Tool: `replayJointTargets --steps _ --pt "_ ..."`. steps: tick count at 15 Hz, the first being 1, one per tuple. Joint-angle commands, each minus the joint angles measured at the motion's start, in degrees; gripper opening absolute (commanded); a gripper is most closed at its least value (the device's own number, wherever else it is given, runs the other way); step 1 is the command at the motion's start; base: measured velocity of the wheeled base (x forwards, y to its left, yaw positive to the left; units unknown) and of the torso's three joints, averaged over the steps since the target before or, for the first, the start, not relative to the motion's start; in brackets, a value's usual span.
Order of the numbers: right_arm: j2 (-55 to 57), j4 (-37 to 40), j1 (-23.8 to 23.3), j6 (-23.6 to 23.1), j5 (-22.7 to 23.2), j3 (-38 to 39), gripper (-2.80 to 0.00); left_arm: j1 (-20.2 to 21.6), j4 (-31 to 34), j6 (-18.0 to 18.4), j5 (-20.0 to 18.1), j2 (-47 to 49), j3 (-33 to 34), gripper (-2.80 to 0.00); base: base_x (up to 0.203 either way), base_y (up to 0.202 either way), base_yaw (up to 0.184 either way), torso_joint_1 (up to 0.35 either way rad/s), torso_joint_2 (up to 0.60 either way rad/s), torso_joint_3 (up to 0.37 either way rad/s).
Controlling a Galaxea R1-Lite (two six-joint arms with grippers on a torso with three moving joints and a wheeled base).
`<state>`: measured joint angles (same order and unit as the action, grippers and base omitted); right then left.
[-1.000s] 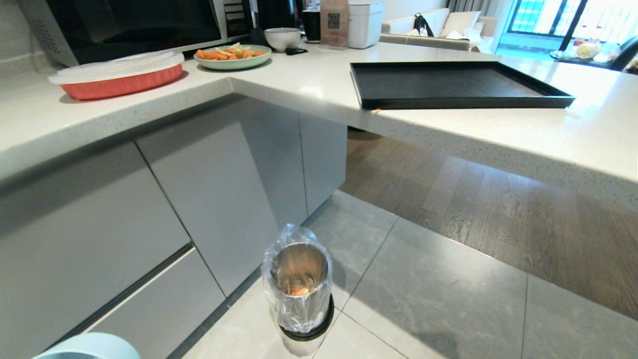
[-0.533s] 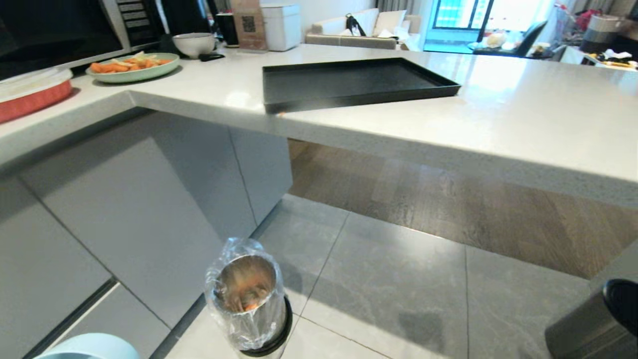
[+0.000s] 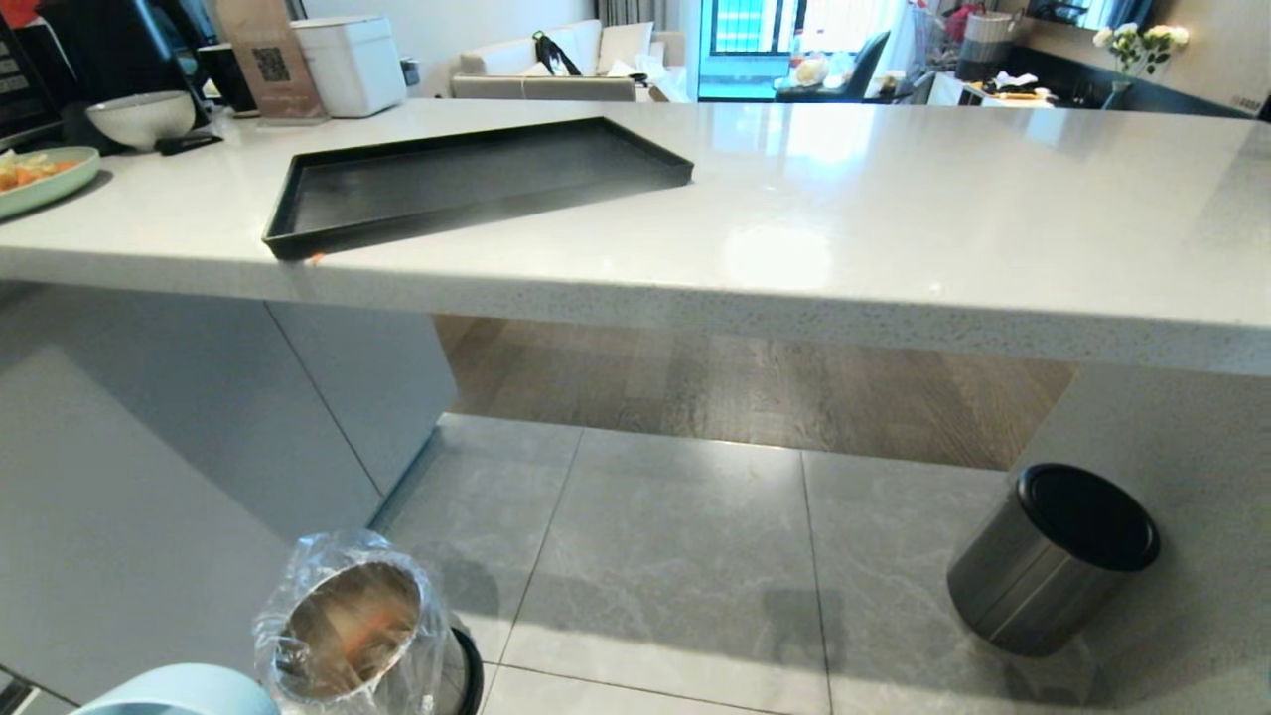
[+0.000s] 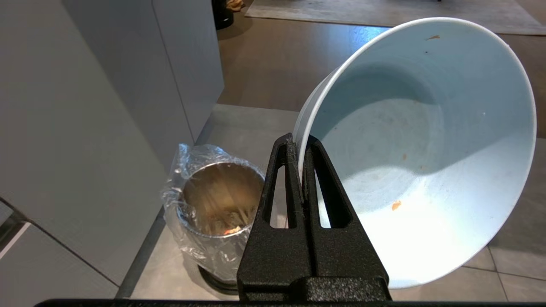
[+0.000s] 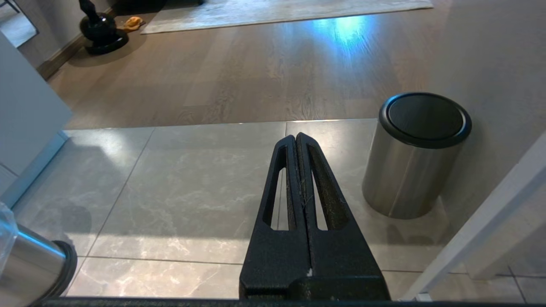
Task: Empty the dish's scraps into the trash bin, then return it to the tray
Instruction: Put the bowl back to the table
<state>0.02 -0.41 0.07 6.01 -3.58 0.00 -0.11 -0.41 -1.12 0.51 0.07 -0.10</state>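
Observation:
My left gripper point(image 4: 298, 143) is shut on the rim of the dish point(image 4: 426, 149), a pale-blue bowl held on edge beside the trash bin point(image 4: 222, 200); only a few orange specks cling inside it. The dish's rim also peeks in at the bottom left of the head view point(image 3: 179, 692). The trash bin point(image 3: 348, 631), shiny metal with a clear bag, stands on the floor tiles with scraps point(image 4: 226, 224) at its bottom. The black tray point(image 3: 467, 179) lies bare on the white counter. My right gripper point(image 5: 295, 138) hangs shut over the tiles, holding nothing.
A dark-grey steel cylinder with a black top point(image 3: 1053, 556) stands on the floor at the right, by the counter's end panel. A pale-green plate of food point(image 3: 40, 179) and a greyish-white bowl point(image 3: 139, 117) sit at the counter's far left. Grey cabinet fronts point(image 3: 149, 437) rise beside the bin.
The whole head view has swung to the right: tray, plate and trash bin slid leftward in the picture, and the dark-grey cylinder came into view. The dish stays at the same corner.

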Motion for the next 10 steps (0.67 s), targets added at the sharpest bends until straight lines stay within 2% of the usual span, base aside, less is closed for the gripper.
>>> replayJointTargets --steps 1,10 --pt "0.0 0.0 0.0 0.1 0.0 0.0 -2.8 0.0 0.0 0.0 0.0 0.0 0.0 -2.8 0.0 0.0 0.0 0.0 0.0 0.0" --pt "0.0 0.0 0.0 0.1 0.0 0.0 -2.8 0.0 0.0 0.1 -0.1 0.0 0.0 -2.8 0.0 0.0 0.0 0.0 0.0 0.0"
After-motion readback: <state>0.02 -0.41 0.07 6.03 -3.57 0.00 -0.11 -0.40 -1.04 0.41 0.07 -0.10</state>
